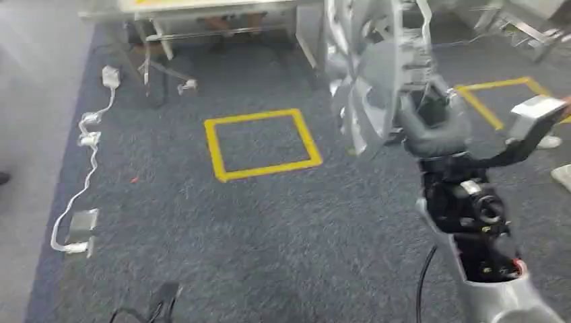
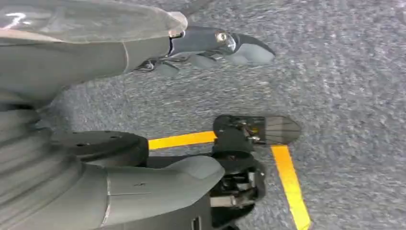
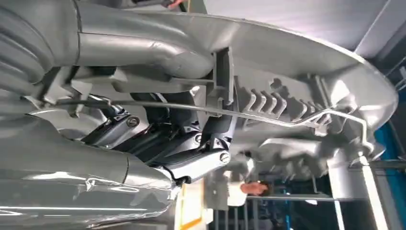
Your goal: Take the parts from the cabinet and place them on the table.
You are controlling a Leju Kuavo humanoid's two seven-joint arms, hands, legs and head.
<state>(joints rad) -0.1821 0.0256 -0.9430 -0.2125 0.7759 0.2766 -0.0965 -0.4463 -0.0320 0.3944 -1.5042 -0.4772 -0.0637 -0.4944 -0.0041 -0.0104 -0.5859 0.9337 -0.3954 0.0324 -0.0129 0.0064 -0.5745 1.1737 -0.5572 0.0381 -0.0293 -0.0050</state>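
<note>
A large silver cast part [image 1: 377, 74] with ribs and cut-outs is raised in front of me at the upper right. My right hand [image 1: 438, 128] grips it from below. Close up, the dark fingers [image 3: 191, 139] wrap around the part [image 3: 297, 72], and a thin wire bracket runs across its ribbed underside. My left hand [image 2: 201, 110] hangs over the grey carpet with its fingers [image 2: 239, 48] apart from the thumb [image 2: 182, 177] and nothing between them.
A yellow taped square [image 1: 262, 145] marks the carpet ahead, and a second one [image 1: 498, 94] lies at the right. White cables and a power strip [image 1: 84, 138] run along the left edge. Table legs [image 1: 161, 40] stand at the far side. A person's shoes [image 1: 553, 142] are at the right.
</note>
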